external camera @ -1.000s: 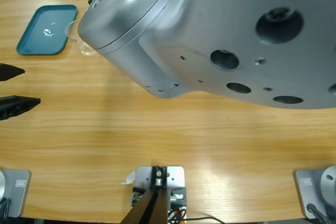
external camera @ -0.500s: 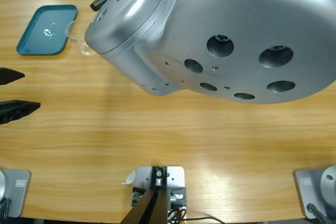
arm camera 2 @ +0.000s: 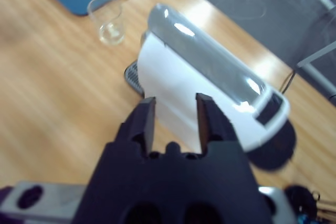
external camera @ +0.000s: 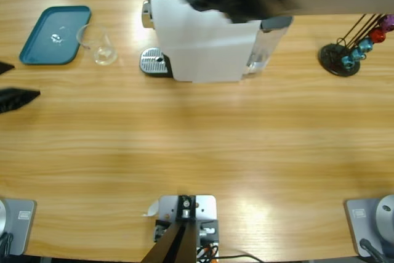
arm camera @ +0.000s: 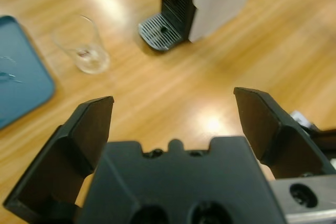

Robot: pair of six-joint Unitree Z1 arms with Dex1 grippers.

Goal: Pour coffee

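High view: a white coffee machine [external camera: 203, 44] stands on the wooden counter [external camera: 203, 146]; every place below is given from it
Glass: a clear glass [external camera: 100, 46] stands on the counter to the machine's left, just beside a teal tray [external camera: 52, 42], not on the drip grate [external camera: 154, 61]
Coffee: none can be made out in the glass
Left gripper [arm camera: 176, 124]: jaws wide apart, empty, low above the counter well left of the machine
Right gripper [arm camera 2: 174, 116]: jaws a little apart, empty, above the machine
Progress: seemingly at the start; nothing held, pouring all left

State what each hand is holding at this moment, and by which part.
Nothing. The left hand is open and empty over bare table; the right hand hovers open above the white machine, gripping nothing.
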